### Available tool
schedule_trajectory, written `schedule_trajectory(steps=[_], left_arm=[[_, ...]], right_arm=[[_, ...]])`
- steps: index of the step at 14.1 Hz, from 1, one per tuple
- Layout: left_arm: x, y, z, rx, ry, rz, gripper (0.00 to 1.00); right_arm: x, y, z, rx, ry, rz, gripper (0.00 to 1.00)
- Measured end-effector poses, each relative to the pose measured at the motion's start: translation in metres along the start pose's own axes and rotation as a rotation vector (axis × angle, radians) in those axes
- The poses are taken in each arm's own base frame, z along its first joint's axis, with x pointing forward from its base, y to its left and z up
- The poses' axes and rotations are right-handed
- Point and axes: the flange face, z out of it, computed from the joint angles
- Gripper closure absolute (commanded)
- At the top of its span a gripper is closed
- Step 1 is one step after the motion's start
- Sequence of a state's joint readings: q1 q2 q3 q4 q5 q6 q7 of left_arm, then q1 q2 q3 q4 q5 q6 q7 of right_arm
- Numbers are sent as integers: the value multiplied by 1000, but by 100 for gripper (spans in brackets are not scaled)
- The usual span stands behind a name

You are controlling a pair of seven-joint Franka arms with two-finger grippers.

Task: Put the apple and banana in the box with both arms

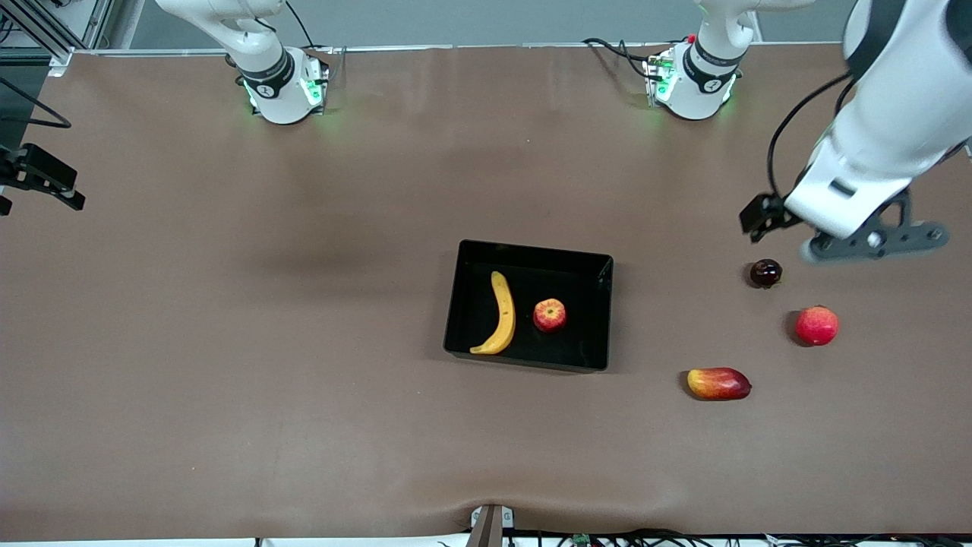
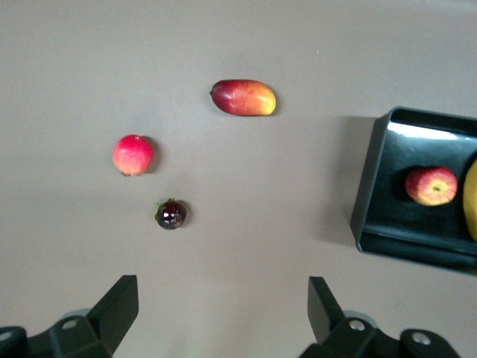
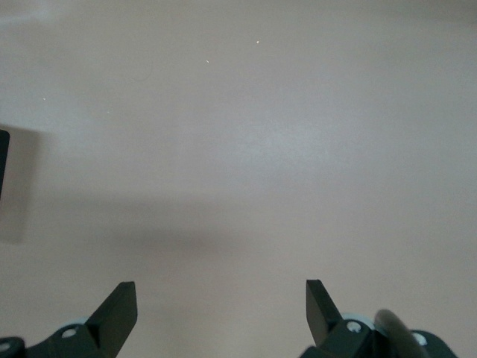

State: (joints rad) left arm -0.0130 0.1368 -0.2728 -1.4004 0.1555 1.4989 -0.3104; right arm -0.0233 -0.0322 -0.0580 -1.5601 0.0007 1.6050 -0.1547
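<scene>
Here I am with both arms up off the table [image 1: 228, 342], nothing in either grip. My left gripper [image 2: 223, 317] hangs over bare table near the edge at the left arm's end, its jaws spread wide and empty; in the left wrist view the two black fingertips [image 2: 119, 302] stand well apart with only brown surface between them. My right gripper [image 3: 221, 313] is partly out of the front view, but its own wrist view shows its jaws just as wide, empty too, over plain table with a dark corner of the box [image 3: 3, 160] at the frame's edge.

The box [image 1: 600, 319] sits near the middle of the table. The banana [image 1: 501, 315] lies flat inside it, along the wall toward the right arm's end, one tip close to the box's corner nearest the front camera. The apple [image 1: 550, 314] rests on the box floor just beside the banana, toward the left arm's end, stem dimple up, not touching the banana.

Outside the box, toward the left arm's end, three fruits lie on the table, well apart from each other: a small dark round fruit [image 1: 765, 273] just below my left gripper in the front view, a pinkish-red round fruit [image 1: 816, 325] nearer the front camera, and an elongated red-yellow fruit [image 1: 718, 383] nearest the front edge.
</scene>
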Motion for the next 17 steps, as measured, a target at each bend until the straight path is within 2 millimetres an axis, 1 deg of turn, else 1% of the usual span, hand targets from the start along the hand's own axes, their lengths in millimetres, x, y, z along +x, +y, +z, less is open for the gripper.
schedule_trajectory(steps=[3, 4, 5, 7, 11, 17], left_arm=[[-28, -39, -9, -52, -16, -22, 0], [-35, -50, -10, -66, -17, -33, 0], [-41, -56, -11, -71, -16, -37, 0], [-46, -58, -11, -71, -12, -40, 0], [-43, -56, -5, -73, -3, -38, 0], [-42, -60, -7, -75, 5, -44, 0]], right_arm=[[0, 0, 0, 0, 0, 1, 0], [0, 0, 0, 0, 0, 2, 0], [0, 0, 0, 0, 0, 2, 0], [0, 0, 0, 0, 0, 3, 0], [0, 0, 0, 0, 0, 4, 0], [0, 0, 0, 0, 0, 5, 0]])
